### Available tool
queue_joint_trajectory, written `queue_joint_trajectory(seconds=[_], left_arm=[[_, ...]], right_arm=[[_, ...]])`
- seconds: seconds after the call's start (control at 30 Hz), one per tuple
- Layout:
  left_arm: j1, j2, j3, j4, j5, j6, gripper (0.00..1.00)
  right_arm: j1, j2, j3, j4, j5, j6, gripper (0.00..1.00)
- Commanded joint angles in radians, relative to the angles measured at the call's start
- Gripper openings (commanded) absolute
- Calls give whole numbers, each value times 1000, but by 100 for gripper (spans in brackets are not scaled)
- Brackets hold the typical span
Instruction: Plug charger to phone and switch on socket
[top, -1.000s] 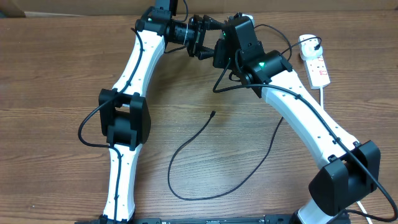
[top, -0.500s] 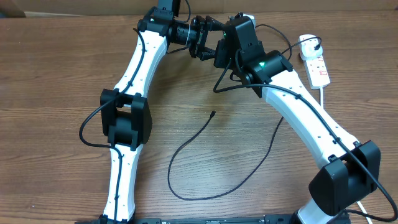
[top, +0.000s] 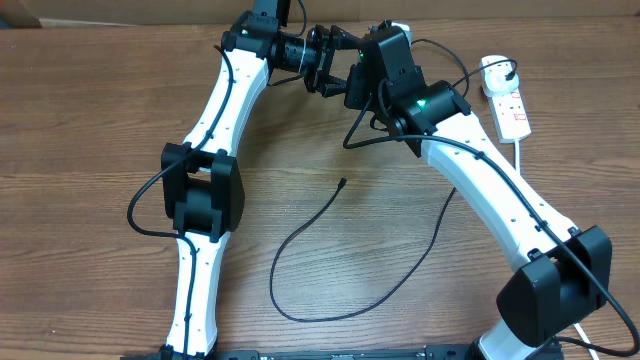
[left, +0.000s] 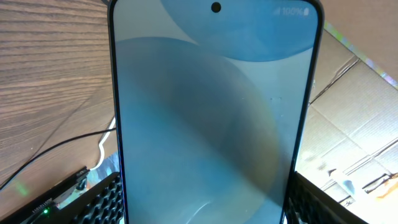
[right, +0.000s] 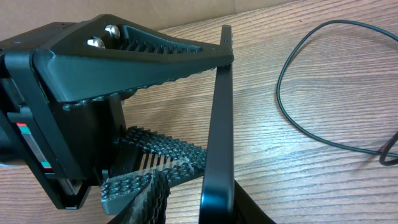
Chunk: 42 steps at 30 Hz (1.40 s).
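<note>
Black charger (top: 340, 186): plug tip loose mid-table (top: 100, 150), unplugged. Phone (left: 211, 124): far centre, clamped in left gripper (top: 335, 65). Right gripper (top: 352, 88) is beside it, grip unclear. Socket (top: 510, 105): far right, switching pending.

I see the phone (left: 211, 124) with its pale blue screen lit and a dark frame. It is raised off the worktop well left of the socket (top: 508, 102) and clamped across its width by the left end effector (top: 340, 68). The socket is a white oblong strip with red switch marks. The white adapter of the charger (top: 297, 230) sits at its far end. The charger's thin black cable loops over the worktop left of the socket, its plug tip lying free.
</note>
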<state>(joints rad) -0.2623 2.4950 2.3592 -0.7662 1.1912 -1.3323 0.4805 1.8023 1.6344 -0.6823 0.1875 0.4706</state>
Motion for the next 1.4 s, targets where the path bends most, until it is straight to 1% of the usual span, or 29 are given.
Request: queue_joint_trajectory(seconds=[0.0, 0.33, 0.5, 1.37], left_arm=[[-10, -4, 32, 5, 33, -6, 65], [-10, -4, 32, 5, 39, 2, 65], [-10, -4, 32, 5, 39, 2, 65], [-19, -4, 32, 5, 40, 2, 65]], right_arm=[[5, 2, 21, 8, 7, 0, 27], [3, 10, 21, 18, 22, 0, 27], [2, 10, 21, 23, 22, 0, 24], [2, 17, 21, 24, 37, 0, 24]])
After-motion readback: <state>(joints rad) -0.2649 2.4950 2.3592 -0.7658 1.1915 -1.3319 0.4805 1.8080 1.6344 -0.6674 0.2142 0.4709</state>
